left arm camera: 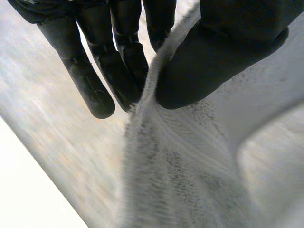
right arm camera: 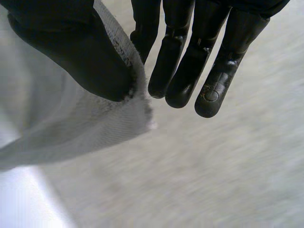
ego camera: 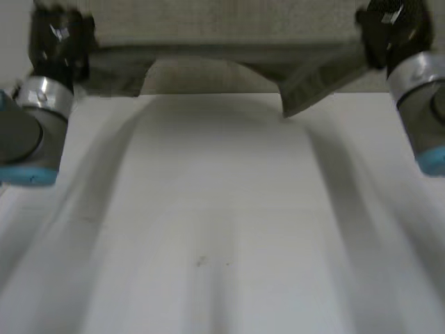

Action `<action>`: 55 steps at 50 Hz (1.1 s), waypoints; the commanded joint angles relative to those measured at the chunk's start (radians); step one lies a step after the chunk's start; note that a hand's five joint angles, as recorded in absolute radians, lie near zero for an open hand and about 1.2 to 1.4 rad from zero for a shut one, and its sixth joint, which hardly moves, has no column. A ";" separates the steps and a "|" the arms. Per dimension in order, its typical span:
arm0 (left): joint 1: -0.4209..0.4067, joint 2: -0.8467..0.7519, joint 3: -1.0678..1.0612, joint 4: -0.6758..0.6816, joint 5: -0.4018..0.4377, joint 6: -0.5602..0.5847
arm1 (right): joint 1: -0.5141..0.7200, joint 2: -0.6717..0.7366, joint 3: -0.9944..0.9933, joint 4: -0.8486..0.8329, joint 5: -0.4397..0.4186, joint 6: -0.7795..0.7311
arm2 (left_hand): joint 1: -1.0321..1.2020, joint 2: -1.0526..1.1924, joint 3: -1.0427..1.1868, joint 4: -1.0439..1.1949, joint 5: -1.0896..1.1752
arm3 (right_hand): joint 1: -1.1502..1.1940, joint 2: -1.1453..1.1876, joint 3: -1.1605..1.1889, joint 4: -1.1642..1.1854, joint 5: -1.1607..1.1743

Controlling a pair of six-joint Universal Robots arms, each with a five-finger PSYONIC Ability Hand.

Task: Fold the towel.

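**Head view.**
- Towel (ego camera: 229, 31): pale grey-beige cloth, drawn out as a band across 12 o'clock at the far side of the table (ego camera: 222, 229). A darker flap droops toward 1 o'clock.
- Left hand (ego camera: 59, 38) is at 10 o'clock and right hand (ego camera: 393, 28) at 2 o'clock, one at each end of the band.
- Table: white, smooth, matte.

**Left wrist view.**
- The left hand pinches the towel's edge between thumb (left arm camera: 223, 52) and near-straight fingers (left arm camera: 118, 71). The rest of the cloth trails toward 6 o'clock.
- Material: looped pile in ribbed rows, thick, soft, limp.

**Right wrist view.**
- The right hand pinches a towel corner, thumb (right arm camera: 71, 52) at 10 o'clock lying over the cloth and fingers (right arm camera: 190, 61) behind it.
- The corner tip is flatter-woven and slightly ragged at the hem.

**Hazards (judged).**
- Both holds are shallow, near the very edge, so a quick pull or the hanging weight could slide the pile out of either pinch.
- If the two hands travel unevenly, the band would skew and the fold would land crooked.
- The drooping flap near 1 o'clock may tuck under and bunch.
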 commanded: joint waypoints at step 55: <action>0.012 -0.147 -0.005 -0.605 0.011 0.324 | -0.125 0.158 0.091 0.576 -0.053 -0.328 | 0.206 0.178 0.180 0.178 0.182 | 0.424 0.224 0.207 0.202 0.235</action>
